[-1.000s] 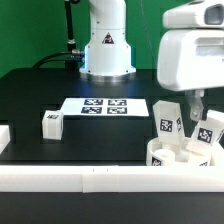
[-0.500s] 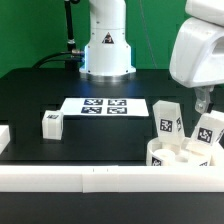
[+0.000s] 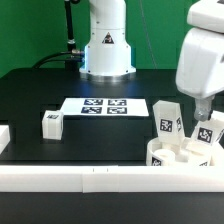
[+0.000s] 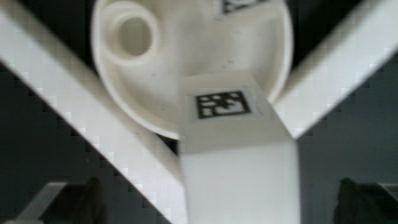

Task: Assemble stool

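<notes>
End effector (image 3: pixel 203 104): jaws spread, empty | Target: leg (image 3: pixel 207 131) standing in seat (image 3: pixel 160 158), exterior view's right, directly beneath, centred under jaws, untouched | Long axis: tilted | Spare leg (image 3: pixel 51 122): resting on tabletop (image 3: pixel 100 135), well apart toward exterior view's left.

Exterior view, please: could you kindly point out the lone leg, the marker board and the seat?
lone leg (image 3: pixel 52 123), exterior view, the middle of its front face.
marker board (image 3: pixel 105 106), exterior view, the middle, among its tags.
seat (image 3: pixel 160 156), exterior view, its near rim.
</notes>
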Robot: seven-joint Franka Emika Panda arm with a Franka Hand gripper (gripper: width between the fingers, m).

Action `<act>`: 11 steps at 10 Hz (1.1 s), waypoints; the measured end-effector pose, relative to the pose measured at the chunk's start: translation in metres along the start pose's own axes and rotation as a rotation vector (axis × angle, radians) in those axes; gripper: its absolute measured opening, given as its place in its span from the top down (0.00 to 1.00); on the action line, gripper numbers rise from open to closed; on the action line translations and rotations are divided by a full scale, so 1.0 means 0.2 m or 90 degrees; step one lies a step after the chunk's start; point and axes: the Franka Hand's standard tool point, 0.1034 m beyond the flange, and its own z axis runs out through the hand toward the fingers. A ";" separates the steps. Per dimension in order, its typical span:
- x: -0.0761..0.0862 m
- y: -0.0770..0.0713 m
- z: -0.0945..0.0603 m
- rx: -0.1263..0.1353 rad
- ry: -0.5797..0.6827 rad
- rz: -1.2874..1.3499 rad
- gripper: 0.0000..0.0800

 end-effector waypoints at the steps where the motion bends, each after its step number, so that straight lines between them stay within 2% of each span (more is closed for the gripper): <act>1: 0.00 0.01 0.01 -0.004 0.003 -0.038 0.19; 3: -0.01 0.00 0.04 -0.012 0.011 -0.040 0.19; 8: -0.03 -0.01 0.10 -0.014 0.013 -0.024 0.19; 10: -0.03 0.00 0.10 -0.014 0.013 -0.023 0.52; 11: -0.03 0.00 0.10 -0.014 0.013 -0.013 0.52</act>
